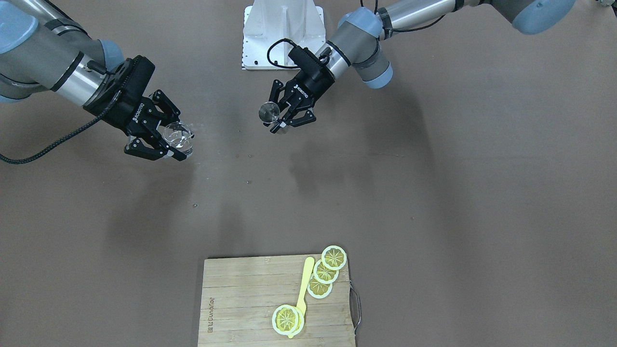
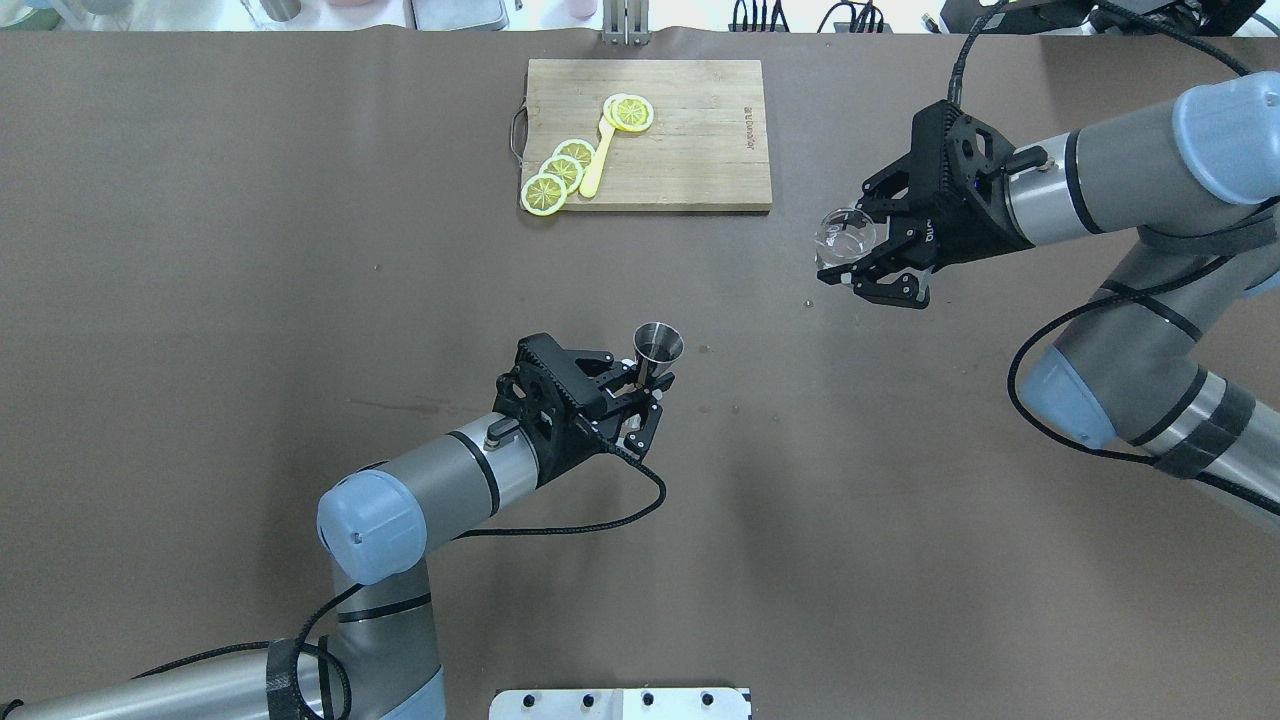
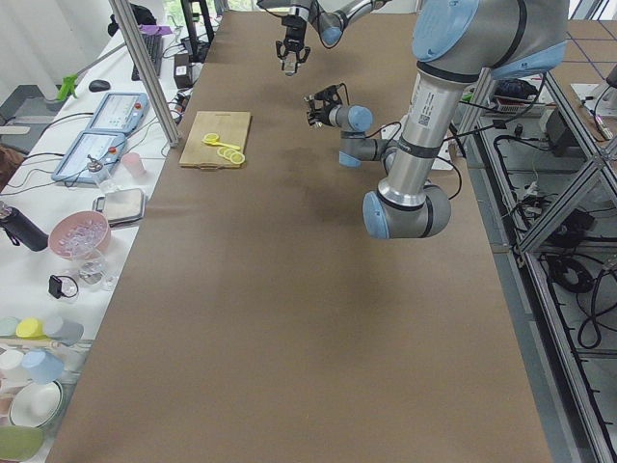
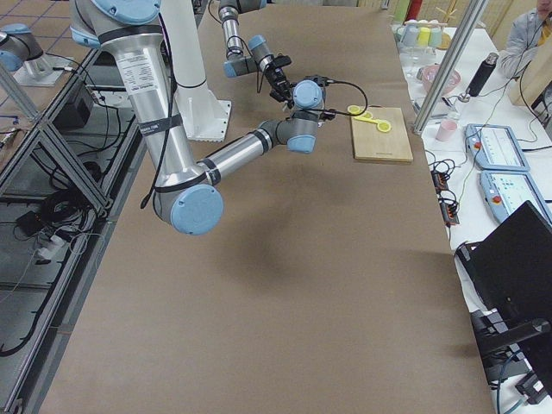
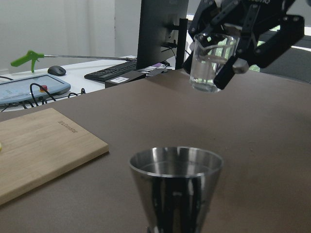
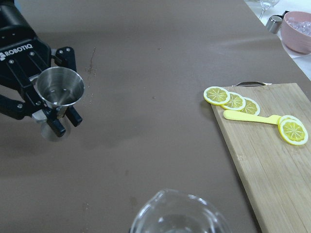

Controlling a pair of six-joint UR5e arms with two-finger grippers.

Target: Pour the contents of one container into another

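1. A brown-covered bench [image 2: 250, 250] carries a wooden cutting board [image 2: 700, 150] on the side far from the robot, with lemon slices [image 2: 560, 172] and a yellow utensil [image 2: 597, 160] lying on it.
2. The left gripper [image 2: 648, 392], jaws closed on the narrow waist of the steel jigger [image 2: 658, 344], holds it upright above the middle of the bench, open cone up.
3. The right gripper [image 2: 858, 243], jaws clamped around the clear glass cup [image 5: 210, 60], holds it upright in the air, well apart from the jigger and higher than it.

Clear glossy glass cup [image 5: 208, 60], shiny steel jigger [image 5: 176, 187], matt wooden board [image 2: 690, 140], perhaps paper-covered brown table [image 2: 300, 250].
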